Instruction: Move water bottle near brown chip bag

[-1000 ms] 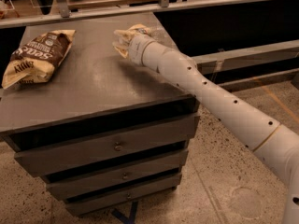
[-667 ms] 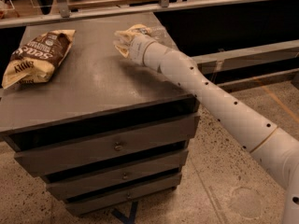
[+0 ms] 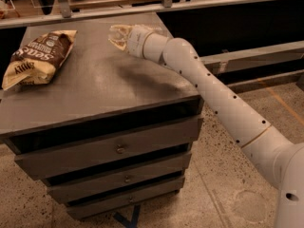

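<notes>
The brown chip bag [image 3: 35,58] lies flat at the far left of the grey cabinet top [image 3: 104,87], dark brown above with white lettering and cream-tan below. My gripper [image 3: 118,36] is at the back middle of the top, at the end of the white arm [image 3: 213,94] that reaches in from the lower right. It is closed with nothing in it, held just above the surface. The water bottle does not show. A wide stretch of table lies between gripper and bag.
The cabinet has three drawers [image 3: 118,148] in its front. A metal rail and shelf frame [image 3: 166,4] run along behind it. A lower dark ledge [image 3: 251,56] stands to the right. The floor is speckled concrete [image 3: 223,189].
My gripper has moved a little to the left and toward the back with nothing in it. The chip bag has not moved.
</notes>
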